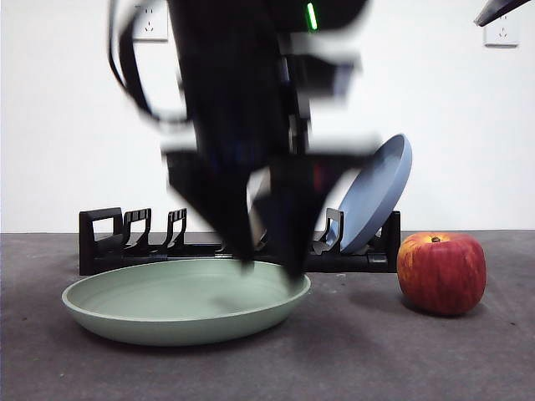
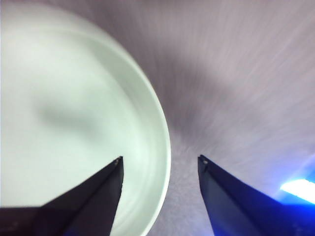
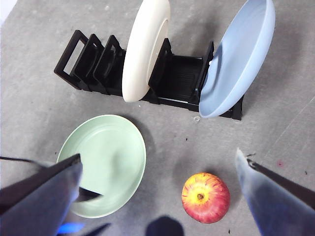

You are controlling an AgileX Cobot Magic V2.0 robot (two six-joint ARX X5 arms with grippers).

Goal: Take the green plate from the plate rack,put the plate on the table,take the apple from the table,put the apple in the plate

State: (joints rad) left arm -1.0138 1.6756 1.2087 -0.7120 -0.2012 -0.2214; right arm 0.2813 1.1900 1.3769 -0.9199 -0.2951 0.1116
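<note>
Plate: green plate [image 1: 185, 301] lies flat on the table [image 1: 368, 359], before the plate rack [image 3: 177, 78].
Apple: apple [image 3: 205, 197] on the table, apart from the plate.
Left gripper [image 2: 160, 162]: half open over the plate's rim, empty.
Right gripper [image 3: 160, 162]: wide apart, high above.

The left gripper [image 1: 269, 269] hangs low at the middle of the scene on a big, dark, motion-blurred arm that comes in from above. Its two black jaws point down and stand spread apart, with nothing between them. The right gripper [image 3: 162, 196] is held high above the desk, looking down, its jaws wide apart and empty.
</note>
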